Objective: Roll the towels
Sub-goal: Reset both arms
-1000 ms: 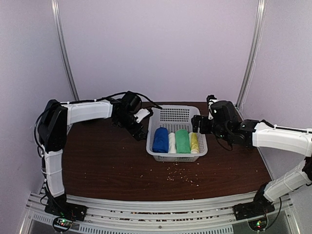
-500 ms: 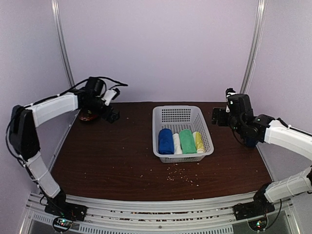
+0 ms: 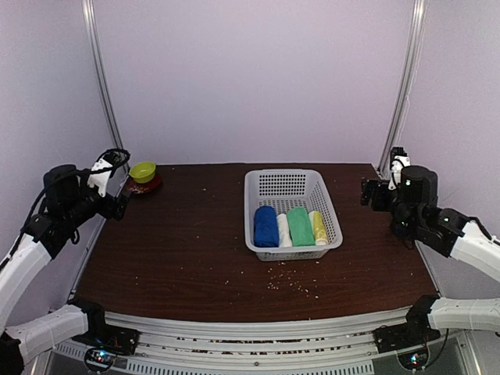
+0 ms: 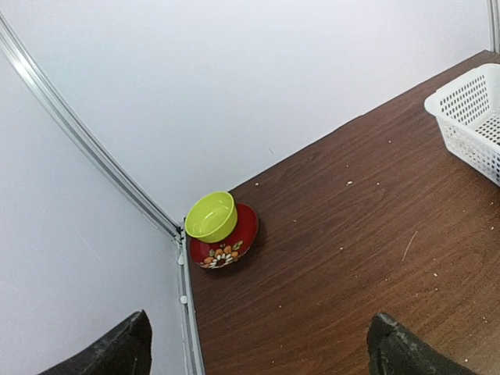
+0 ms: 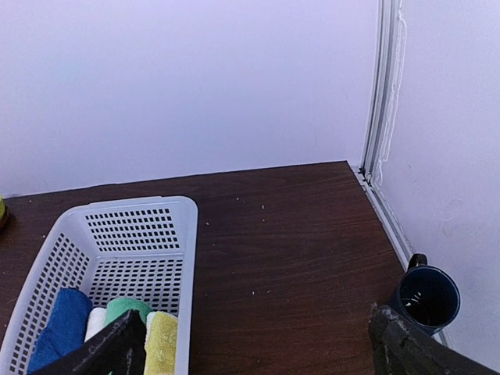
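Note:
A royal blue towel [image 3: 266, 226] and a cream-white towel [image 3: 282, 230] lie rolled side by side in the white mesh basket [image 3: 283, 181], next to a green roll [image 3: 299, 226] and a yellow roll [image 3: 319, 228]. My left gripper [image 3: 119, 205] is open and empty at the table's far left edge. My right gripper [image 3: 369, 191] is open and empty, right of the basket. In the right wrist view the blue towel [image 5: 58, 326], white towel [image 5: 95, 318], green roll [image 5: 129, 307] and yellow roll [image 5: 162, 340] show in the basket [image 5: 137, 205], by my left fingertip [image 5: 117, 351].
A yellow-green bowl [image 3: 143, 170] sits on a red flowered dish [image 4: 230, 238] in the back left corner. A dark blue mug [image 5: 426, 295] stands by the right wall. Crumbs lie scattered in front of the basket [image 4: 469, 117]. Walls close off both sides and the back.
Both arms have drawn away from the basket: the left swung far left to the table edge, uncovering the bowl, and the right pulled back to the right. The basket shifted slightly to the right.

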